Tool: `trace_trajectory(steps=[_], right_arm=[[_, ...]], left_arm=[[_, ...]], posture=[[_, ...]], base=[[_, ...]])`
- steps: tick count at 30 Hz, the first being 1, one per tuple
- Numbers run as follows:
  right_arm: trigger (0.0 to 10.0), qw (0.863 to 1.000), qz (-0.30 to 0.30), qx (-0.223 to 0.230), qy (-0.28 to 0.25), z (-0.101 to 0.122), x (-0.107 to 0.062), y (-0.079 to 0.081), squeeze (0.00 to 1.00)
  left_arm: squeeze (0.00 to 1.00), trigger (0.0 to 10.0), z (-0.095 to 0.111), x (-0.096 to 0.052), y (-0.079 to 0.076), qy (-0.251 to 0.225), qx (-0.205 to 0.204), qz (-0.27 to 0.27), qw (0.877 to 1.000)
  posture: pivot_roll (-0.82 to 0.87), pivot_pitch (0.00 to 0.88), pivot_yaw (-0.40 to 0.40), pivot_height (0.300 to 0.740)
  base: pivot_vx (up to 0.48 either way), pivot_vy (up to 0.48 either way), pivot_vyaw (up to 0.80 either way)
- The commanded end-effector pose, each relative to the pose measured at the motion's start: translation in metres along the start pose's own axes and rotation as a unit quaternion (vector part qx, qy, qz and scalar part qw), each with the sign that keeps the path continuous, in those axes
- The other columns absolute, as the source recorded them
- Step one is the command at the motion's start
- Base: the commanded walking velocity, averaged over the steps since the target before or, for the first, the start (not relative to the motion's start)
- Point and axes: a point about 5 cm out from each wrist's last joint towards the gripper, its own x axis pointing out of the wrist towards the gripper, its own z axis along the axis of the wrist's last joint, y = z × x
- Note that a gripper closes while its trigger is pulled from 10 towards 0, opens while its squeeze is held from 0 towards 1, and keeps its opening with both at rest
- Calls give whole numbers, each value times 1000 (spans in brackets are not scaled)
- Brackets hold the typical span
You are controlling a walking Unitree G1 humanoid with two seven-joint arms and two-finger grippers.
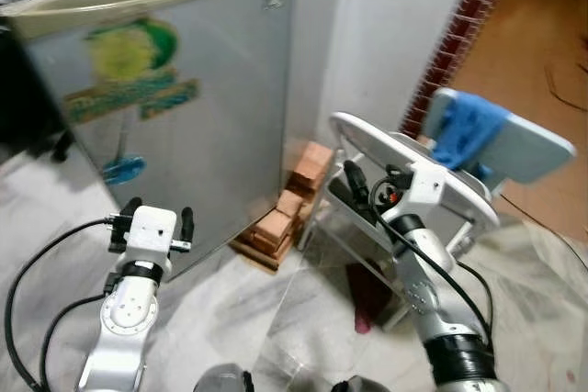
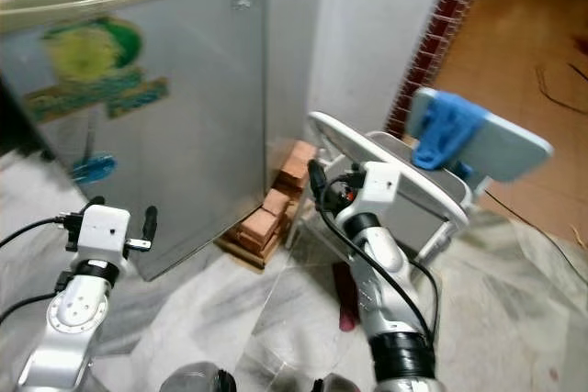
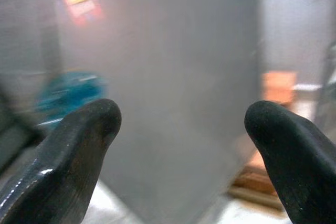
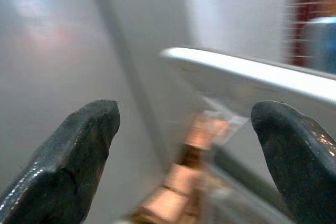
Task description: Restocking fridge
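Left wrist view shows the left gripper (image 3: 181, 124) with its jaws spread wide and holding nothing, the grey door of the fridge (image 3: 173, 66) right before them; in the head views the left gripper (image 1: 157, 219) is raised at the near left, just short of the lower part of that door; the right gripper (image 4: 184, 145) also has its jaws wide apart and empty, and in the head views it (image 1: 356, 181) sits right of centre, close against the rim of a white plastic chair (image 1: 372, 140); the fridge (image 1: 175, 107) stands shut at the far left, silver-grey with a cream top edge, a green and yellow sticker (image 1: 133, 66) high on the door and a small blue mark (image 1: 124, 169) lower down; a stack of bricks (image 1: 289, 204) lies at the fridge's right foot, between it and the chair; a blue cloth (image 1: 469, 135) hangs over a pale blue chair back (image 1: 533, 149) at the far right; a dark red object (image 1: 363, 296) lies on the marble floor (image 1: 276, 319) under the chair; the head views are somewhat blurred.
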Motion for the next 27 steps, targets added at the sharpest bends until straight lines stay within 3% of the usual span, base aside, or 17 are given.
trace_trajectory(steps=[1, 7, 27], right_arm=[[10000, 1000, -4, -1, -9, 1, 2, 4, 0], [10000, 1000, -23, -14, -10, -2, 0, 1, 0], [10000, 999, -30, -26, -19, -3, 0, -2, 0]], left_arm=[[0, 10000, -1, -2, 5, 2, 6, 0, 1000], [0, 10000, 3, 1, 4, -7, 2, 0, 1000], [0, 10000, 7, 8, 3, -17, 5, -6, 1000]], posture=[[126, 51, -42, 740], [121, 47, -42, 740], [118, 40, -37, 740]], base=[[0, 480, 0], [0, 480, -203], [0, 480, -596]])
